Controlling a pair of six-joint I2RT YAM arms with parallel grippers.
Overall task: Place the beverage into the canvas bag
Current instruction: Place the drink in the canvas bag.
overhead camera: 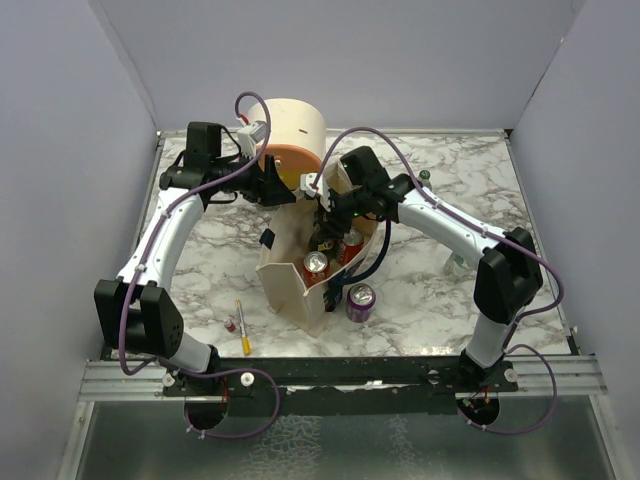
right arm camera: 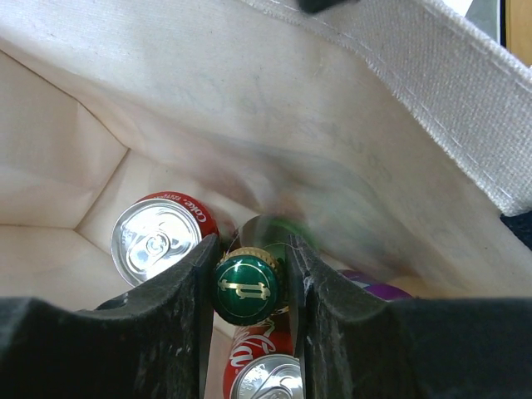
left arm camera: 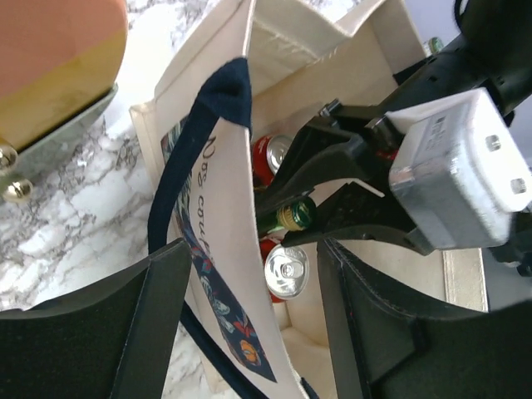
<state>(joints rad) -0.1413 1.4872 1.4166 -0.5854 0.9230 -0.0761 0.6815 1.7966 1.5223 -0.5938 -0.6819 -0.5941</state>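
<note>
The beverage I'm working with is a dark green glass bottle [right arm camera: 247, 288] with a green cap bearing a gold emblem and a gold rim. It is down inside the canvas bag [overhead camera: 290, 285], around the middle of the open mouth, among red cola cans [right arm camera: 162, 237] with silver tops. My right wrist camera looks almost straight onto the cap, so the bottle's long axis runs down into the bag, cap up toward the mouth and base toward the bottom. Its body is blurred there, so I can't say whether it stands dead upright or leans. The right gripper [right arm camera: 251, 249] reaches into the bag from the right with a finger close on each side of the cap, but I cannot tell whether they pinch it or only flank it. The bag is beige cloth with navy strap handles, standing mouth-up at the middle of the marble table [overhead camera: 450, 200], and its printed picture panel faces left. The left gripper [left arm camera: 253, 258] is spread wide, straddling that left wall and a handle without clamping either. A purple can [overhead camera: 360, 300] stands on the table just right of the bag's near end. The cream-and-orange drawer box [overhead camera: 290, 135] sits just beyond the bag's far end.
</note>
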